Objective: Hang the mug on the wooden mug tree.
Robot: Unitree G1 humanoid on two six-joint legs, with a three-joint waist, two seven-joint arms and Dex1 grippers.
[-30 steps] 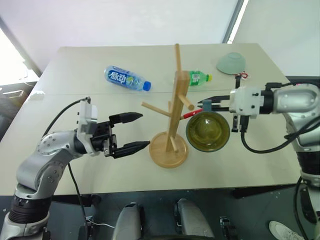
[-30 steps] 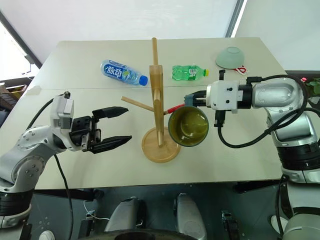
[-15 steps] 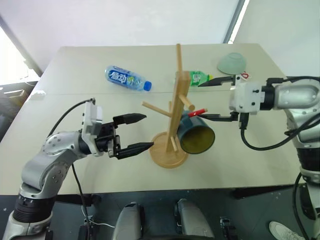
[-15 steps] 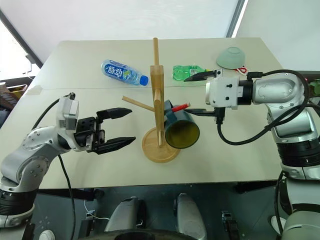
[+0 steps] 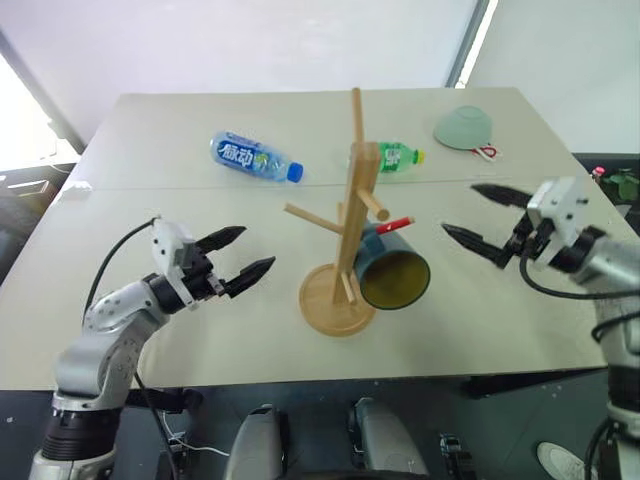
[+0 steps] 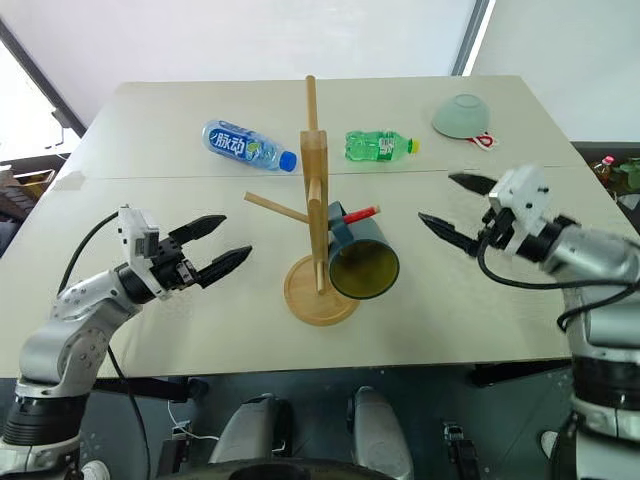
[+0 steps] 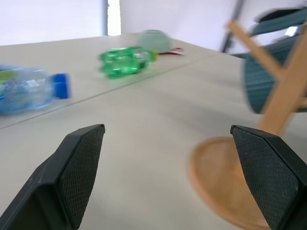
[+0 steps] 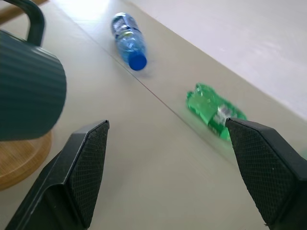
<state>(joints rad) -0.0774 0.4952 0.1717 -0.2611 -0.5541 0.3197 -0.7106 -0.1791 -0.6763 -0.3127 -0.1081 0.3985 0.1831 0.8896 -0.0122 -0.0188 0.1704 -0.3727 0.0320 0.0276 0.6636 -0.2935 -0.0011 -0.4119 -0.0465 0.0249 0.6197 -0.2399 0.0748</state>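
Note:
The blue-grey mug (image 5: 393, 270) hangs by its handle on a right-hand peg of the wooden mug tree (image 5: 352, 190), tilted, with its yellow-green inside facing forward and down. A short red stick (image 5: 396, 225) shows just above it. My right gripper (image 5: 462, 210) is open, to the right of the mug and apart from it, with nothing between its fingers (image 8: 86, 167). My left gripper (image 5: 250, 250) is open too, left of the tree's round base (image 5: 338, 298), fingers (image 7: 79, 165) wide. The left wrist view has the mug (image 7: 264, 76) and the base (image 7: 225, 184) ahead.
A blue-labelled water bottle (image 5: 255, 158) lies at the back left and a green bottle (image 5: 397, 155) behind the tree. A pale green bowl (image 5: 465, 125) sits upside down at the far right. The table's front edge (image 5: 330, 372) runs just in front of the tree.
My right gripper opened, let go of the mug and drew back to the right. The mug swung down and now hangs on the peg. My left gripper pulled back to the left and lower.

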